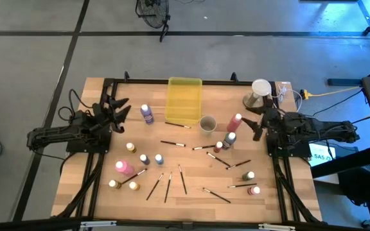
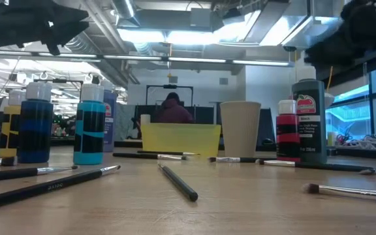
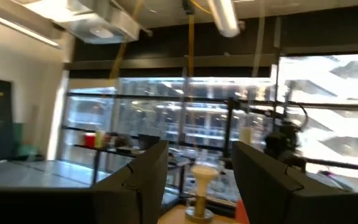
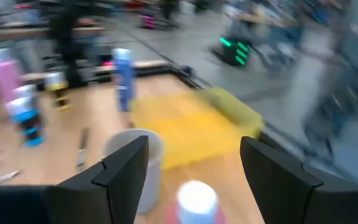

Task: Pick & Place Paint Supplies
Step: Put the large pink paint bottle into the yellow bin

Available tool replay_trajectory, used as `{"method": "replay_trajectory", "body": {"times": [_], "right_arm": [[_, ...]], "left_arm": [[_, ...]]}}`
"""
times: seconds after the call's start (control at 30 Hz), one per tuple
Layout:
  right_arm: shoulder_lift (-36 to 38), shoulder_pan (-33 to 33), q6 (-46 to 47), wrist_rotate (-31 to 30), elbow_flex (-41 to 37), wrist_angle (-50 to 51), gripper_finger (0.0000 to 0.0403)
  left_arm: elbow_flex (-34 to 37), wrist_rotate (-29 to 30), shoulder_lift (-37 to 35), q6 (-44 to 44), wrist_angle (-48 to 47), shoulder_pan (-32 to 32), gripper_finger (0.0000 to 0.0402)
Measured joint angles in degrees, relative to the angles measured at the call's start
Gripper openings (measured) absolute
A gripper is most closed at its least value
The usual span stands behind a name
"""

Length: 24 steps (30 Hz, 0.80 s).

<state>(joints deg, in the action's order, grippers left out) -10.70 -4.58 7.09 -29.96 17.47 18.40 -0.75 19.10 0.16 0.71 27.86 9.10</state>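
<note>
Nothing is in hand: the left gripper (image 1: 117, 108) sits at the worktop's (image 1: 191, 192) 9 o'clock edge and the right gripper (image 1: 257, 125) at its 3 o'clock edge, both with fingers parted and empty, as each wrist view shows a clear gap between its two dark fingers. The supplies lie loose over the middle and 6 o'clock half of the worktop: bottles such as the purple one (image 1: 147, 114) near 10 o'clock, the pink one (image 1: 124, 167) toward 8 o'clock, and the red one (image 1: 234, 122) close by the right gripper, with thin brushes (image 1: 167, 186) scattered between them. The yellow tray (image 1: 184, 99) stands at 12 o'clock and the grey cup (image 1: 207, 123) just below its corner, toward 5 o'clock from it. The step appears to be the first reach, so each arm would do best to take what is nearest: the right gripper the red bottle, the left the purple one. Bottles stand upright and should be taken low around the body, not the cap, with fingers wide on the way down so neighbours are not knocked. Brushes lie flat and thin; fingers should straddle the handle crosswise at its middle and press to the wood before closing. I judge the tray is for bottles and the cup for brushes, though nothing confirms it.
</note>
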Motion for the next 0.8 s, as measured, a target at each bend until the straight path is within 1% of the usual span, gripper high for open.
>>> {"method": "replay_trajectory", "body": {"times": [0.07, 0.13, 0.2, 0.23, 0.33, 0.4, 0.57, 0.7, 0.8], "right_arm": [[-1.9, 0.0, 5.6, -1.9, 0.0, -0.1, 0.0255], [-4.0, 0.0, 8.0, -1.9, 0.0, 0.1, 0.0255], [-6.4, 0.0, 8.3, -1.9, 0.0, -0.3, 0.0255], [-7.5, 0.0, 8.3, -1.9, 0.0, -0.4, 0.0255], [-9.7, 0.0, 8.8, -1.9, 0.0, -1.2, 0.0255], [-10.7, 0.0, 10.1, -2.0, 0.0, -1.1, 0.0255], [-12.2, 0.0, 10.5, -4.2, 0.0, -0.9, 0.0255], [-13.2, 0.0, 10.5, -4.5, 0.0, -0.8, 0.0255], [-14.1, 0.0, 10.8, -4.5, 0.0, -0.9, 0.0255]], "left_arm": [[0.0, 3.5, 0.0, 3.3, 5.5, 0.0, 0.017], [0.0, 4.8, 0.0, 4.7, 10.7, 0.0, 0.0169], [-0.4, 3.1, 0.0, 3.6, 13.2, 0.0, 0.0169], [-1.2, 1.7, 0.0, 3.3, 12.3, 0.0, 0.0169], [-4.4, 0.4, 0.0, 3.0, 4.8, 0.0, 0.0169], [-6.5, 0.9, 0.2, 3.0, -1.5, 0.0, 0.0169], [-10.8, 2.0, 2.3, 2.0, -12.0, 0.0, 0.0169], [-13.6, 3.3, 5.0, 0.1, -19.3, 0.0, 0.0169], [-15.5, 4.4, 7.3, 0.5, -21.8, 0.0, 0.0168]]}}
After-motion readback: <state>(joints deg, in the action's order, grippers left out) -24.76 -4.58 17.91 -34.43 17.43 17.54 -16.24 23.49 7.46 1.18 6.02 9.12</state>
